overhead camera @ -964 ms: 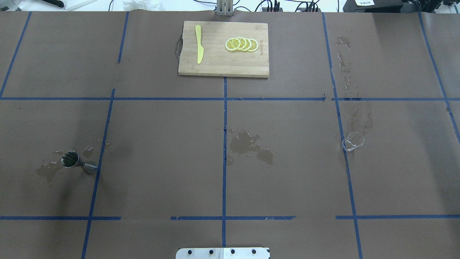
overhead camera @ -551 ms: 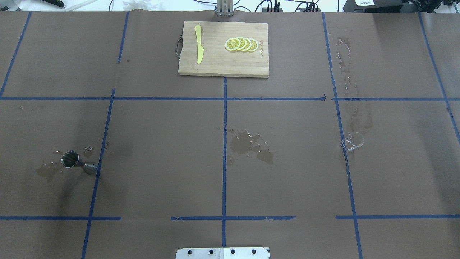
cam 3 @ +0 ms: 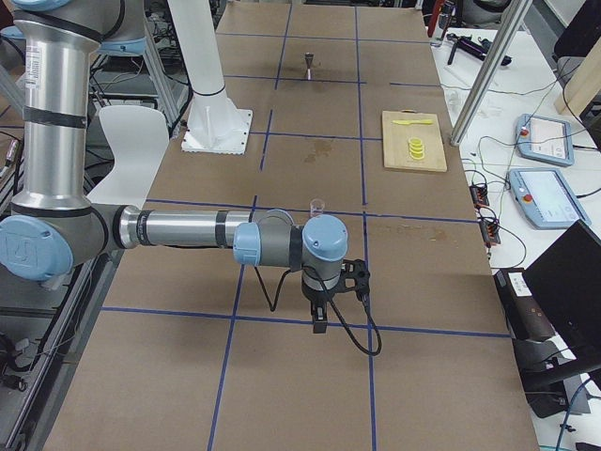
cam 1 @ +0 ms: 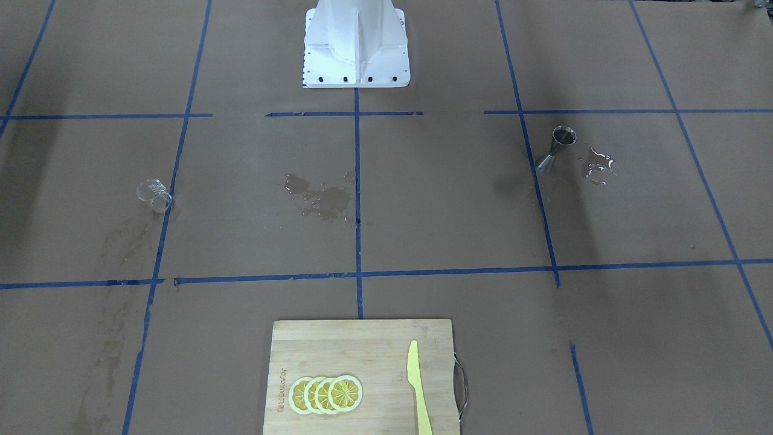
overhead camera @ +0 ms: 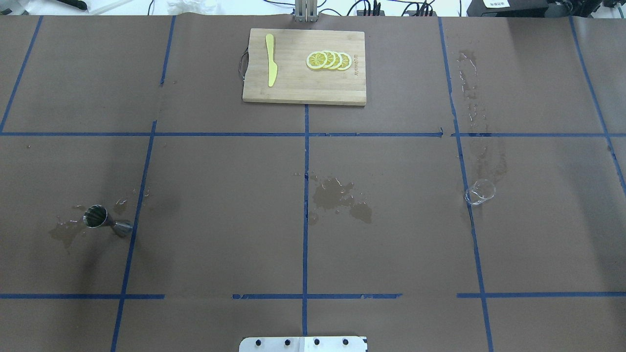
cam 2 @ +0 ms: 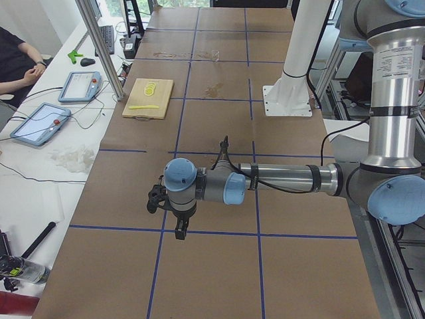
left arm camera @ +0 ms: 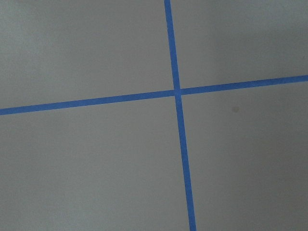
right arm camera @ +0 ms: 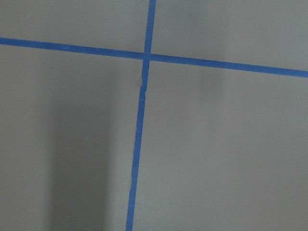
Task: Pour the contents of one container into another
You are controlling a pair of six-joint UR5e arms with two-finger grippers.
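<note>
The clear glass cup (overhead camera: 480, 191) (cam 1: 154, 194) (cam 3: 316, 206) stands upright on the robot's right side of the table, on a blue tape line. On the robot's left side stands the steel jigger (overhead camera: 105, 220) (cam 1: 557, 148) (cam 3: 309, 64), upright with a small puddle beside it. Neither gripper appears in the overhead or front views. The left gripper (cam 2: 179, 229) hangs over the table's left end, well short of the jigger. The right gripper (cam 3: 317, 319) hangs over the right end, nearer the camera than the cup. I cannot tell whether either is open or shut. Both wrist views show only paper and tape.
A wooden cutting board (overhead camera: 303, 93) with a yellow knife (overhead camera: 270, 59) and lemon slices (overhead camera: 328, 60) lies at the far middle. Wet patches (overhead camera: 340, 198) mark the table's centre, and a wet streak (overhead camera: 472, 98) runs beyond the cup. A seated person (cam 2: 16, 63) and tablets are beside the table.
</note>
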